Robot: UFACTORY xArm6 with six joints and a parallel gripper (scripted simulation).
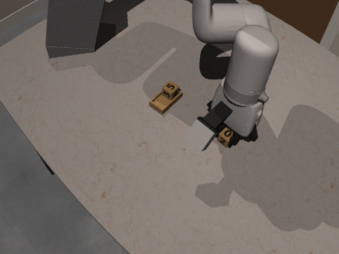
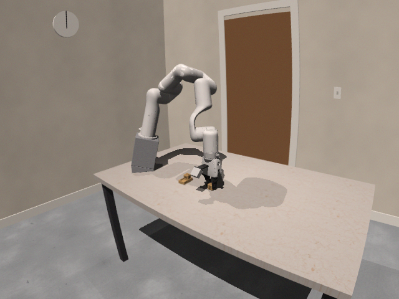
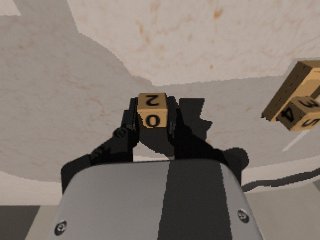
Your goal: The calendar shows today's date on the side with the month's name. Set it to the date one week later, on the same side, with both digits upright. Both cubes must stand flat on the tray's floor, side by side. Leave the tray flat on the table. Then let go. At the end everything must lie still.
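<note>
A small wooden tray [image 1: 164, 101] lies flat on the table. One wooden cube [image 1: 170, 91] stands at its far end, with 5 on top and 3 on a side; it also shows in the wrist view [image 3: 300, 113]. The tray's near half is empty. My gripper [image 1: 225, 137] is to the right of the tray, down at the table top, and is shut on the second cube [image 3: 152, 110]. That cube shows 0 on top and 2 on a side in the top view. It sits outside the tray, at or just above the table. In the exterior view the gripper [image 2: 211, 185] and tray [image 2: 184, 180] are small.
The arm's grey base block [image 1: 73, 26] stands at the table's back left. The arm's wide links [image 1: 247, 62] hang over the area right of the tray and hide the table behind the gripper. The table's front edge runs along the lower left.
</note>
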